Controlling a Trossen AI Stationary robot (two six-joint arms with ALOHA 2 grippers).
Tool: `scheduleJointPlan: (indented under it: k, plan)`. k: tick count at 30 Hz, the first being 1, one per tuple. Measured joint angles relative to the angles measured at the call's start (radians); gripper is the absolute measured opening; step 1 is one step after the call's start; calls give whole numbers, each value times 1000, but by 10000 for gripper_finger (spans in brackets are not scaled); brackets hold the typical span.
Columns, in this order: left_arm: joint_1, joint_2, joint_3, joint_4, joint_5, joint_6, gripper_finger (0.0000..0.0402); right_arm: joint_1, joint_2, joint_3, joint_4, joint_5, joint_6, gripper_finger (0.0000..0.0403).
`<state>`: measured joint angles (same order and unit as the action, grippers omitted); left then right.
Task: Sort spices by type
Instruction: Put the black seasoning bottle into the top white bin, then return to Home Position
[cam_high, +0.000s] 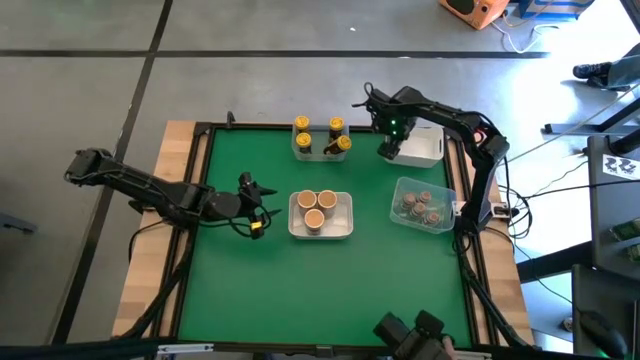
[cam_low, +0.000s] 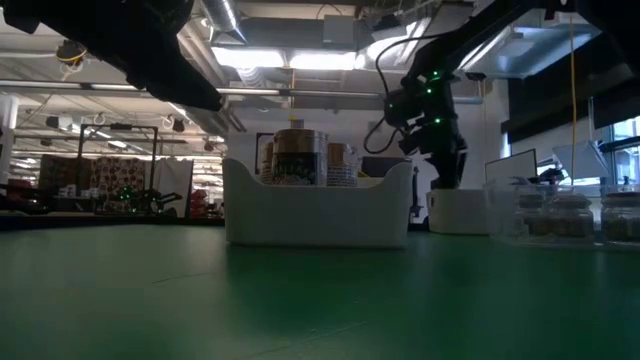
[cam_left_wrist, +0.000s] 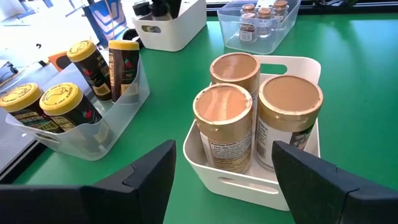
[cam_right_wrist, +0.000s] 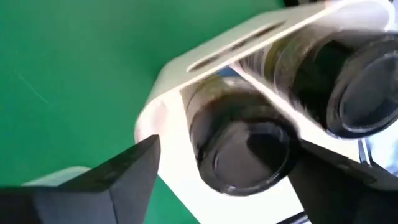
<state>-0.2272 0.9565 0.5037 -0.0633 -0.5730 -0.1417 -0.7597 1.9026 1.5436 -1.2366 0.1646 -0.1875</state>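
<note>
Three tan-capped jars stand in a white tub at mid-table. My left gripper hovers open just left of that tub, touching nothing. Yellow-capped jars stand in a clear tub at the far edge. Brown-capped jars sit in a clear tub on the right. My right gripper is open over the left end of the far-right white tub. A dark-capped jar stands between its fingers, with more dark-capped jars beside it. My right gripper comes from above, pointing down into the white tub's left end, with one finger on each side of the dark-capped jar. I cannot tell whether either finger touches the jar. The jar sits inside the tub.
The four tubs take up the far and right parts of the green mat. Bare mat lies toward the near and left edges. A raised dark frame borders the mat. Cables run along the table's right side.
</note>
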Motion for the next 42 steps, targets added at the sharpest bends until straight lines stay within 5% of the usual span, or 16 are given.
scheduleJointPlan:
  k: [7, 18, 24, 33, 37, 42]
  plan:
    - [0, 0, 0, -1, 0, -58, 249, 1, -47, 57, -135, -3, 28, 331]
    - [1, 0, 0, 1, 0, -58, 244, 26, -344, 44, -88, -37, 76, 287]
    - [1, 0, 0, 1, 0, -16, 169, 122, -510, -80, 13, -39, 118, 220]
    - [1, -1, -15, -42, 3, 61, 12, 276, -789, -385, 285, -109, 134, 64]
    - [20, -33, -56, 31, 84, 121, 9, 312, -921, -502, 419, -249, 132, 8]
    - [103, -110, -102, 85, 247, 154, 2, 330, -1077, -637, 564, -336, 160, 22]
